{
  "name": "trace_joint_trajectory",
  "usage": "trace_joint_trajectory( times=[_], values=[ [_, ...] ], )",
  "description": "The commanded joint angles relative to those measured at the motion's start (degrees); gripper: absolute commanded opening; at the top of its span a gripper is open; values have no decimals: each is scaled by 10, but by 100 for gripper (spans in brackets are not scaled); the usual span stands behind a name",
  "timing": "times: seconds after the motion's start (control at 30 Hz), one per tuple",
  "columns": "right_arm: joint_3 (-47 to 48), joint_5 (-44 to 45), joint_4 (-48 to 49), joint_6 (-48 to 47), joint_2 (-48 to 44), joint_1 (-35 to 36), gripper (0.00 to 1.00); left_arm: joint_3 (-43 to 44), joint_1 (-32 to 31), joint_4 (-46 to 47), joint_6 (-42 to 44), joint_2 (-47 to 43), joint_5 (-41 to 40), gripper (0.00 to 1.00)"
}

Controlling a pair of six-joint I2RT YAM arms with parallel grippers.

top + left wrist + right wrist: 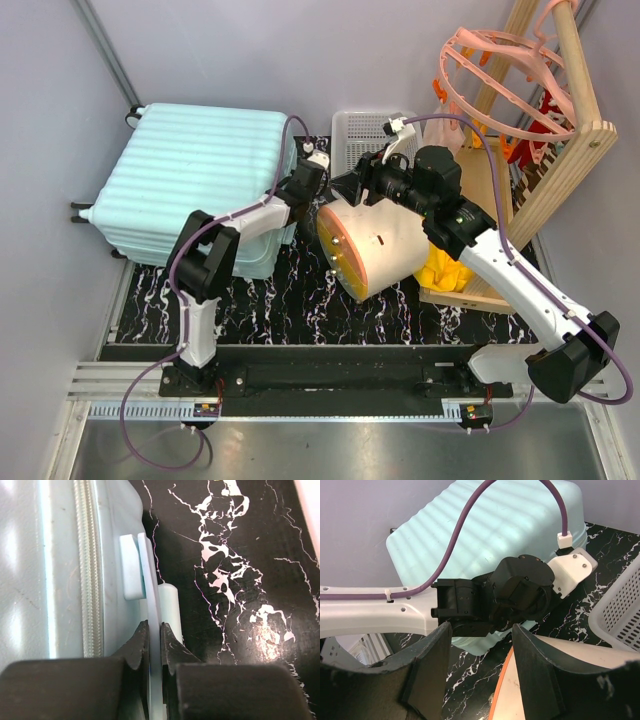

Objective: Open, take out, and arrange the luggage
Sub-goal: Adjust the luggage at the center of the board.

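Item: luggage (190, 170) — pale mint hard-shell suitcase with a ribbed shell, lying shut on its broad side on the black marbled mat (240, 580).
Left gripper (154, 641): at the suitcase's right edge, clamped on a thin pale-blue tab (151, 580) that stands out just beside the zipper (87, 555). The fingers pinch it from both faces. Whether it is the zip pull cannot be told.
Right gripper (482, 670): jaws apart with nothing held, to the right of the suitcase and above the cream cylinder (375, 245).
White mesh basket (365, 130): right of the suitcase, behind the cylinder.
Step in hand: opening — the tab is gripped and the shell is not yet parted.
Next move, judged: pull the suitcase by the tab to the right, turning it, keeping the pinch square so the thin tab does not slip. The right arm should stay clear of the suitcase's right edge.
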Motion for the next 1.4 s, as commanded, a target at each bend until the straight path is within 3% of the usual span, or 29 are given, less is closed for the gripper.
trace_joint_trajectory(
  times=[0.0, 0.63, 0.97, 1.37],
  values=[
    [2, 7, 14, -8, -3, 0, 60, 25, -56, 81, 80, 18, 164, 0],
    [14, 20, 6, -15, 32, 0, 59, -53, -116, 162, 109, -21, 290, 0],
    [44, 23, 5, -19, 78, -3, 59, -238, -125, 272, 34, -141, 238, 0],
    [86, 15, -7, -27, 150, -8, 60, -427, -130, 300, -35, -287, 158, 0]
  ],
)
